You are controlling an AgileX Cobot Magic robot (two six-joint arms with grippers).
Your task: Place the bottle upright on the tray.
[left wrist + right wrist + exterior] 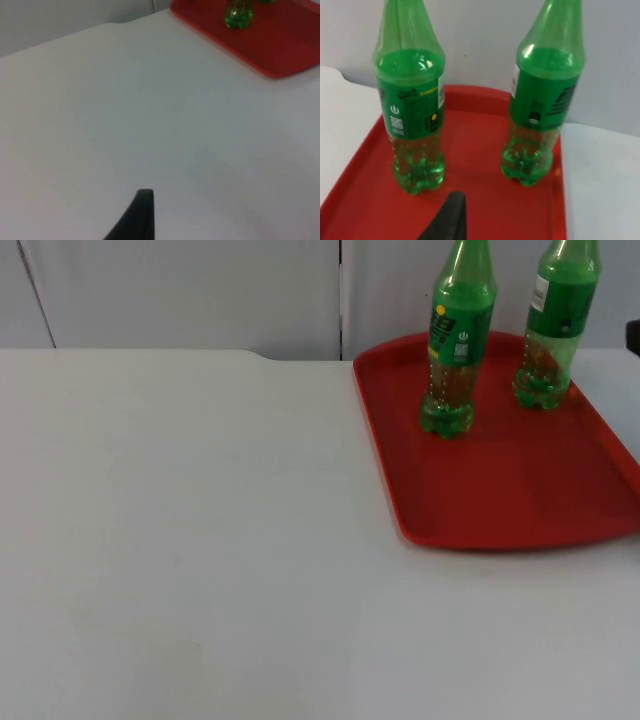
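- On the left you see the white desk (200, 540), and behind it stands the grey partition wall (180, 290).
- The left gripper (137, 217) hangs over the bare desk, well apart from the tray; one black fingertip is visible, so you cannot tell if its fingers are apart or together.
- Further right you find the red tray (520, 490), lying flat on the desk near the wall.
- On the tray the first green bottle (455, 340) stands upright, in the far part of the tray, nearer to its left rim.
- Beside it, apart from it, the second green bottle (555, 325) also stands upright, near the far right part of the tray.
- The right gripper (445, 220) is off to the right, away from both bottles and touching neither; you cannot tell the state of its fingers.
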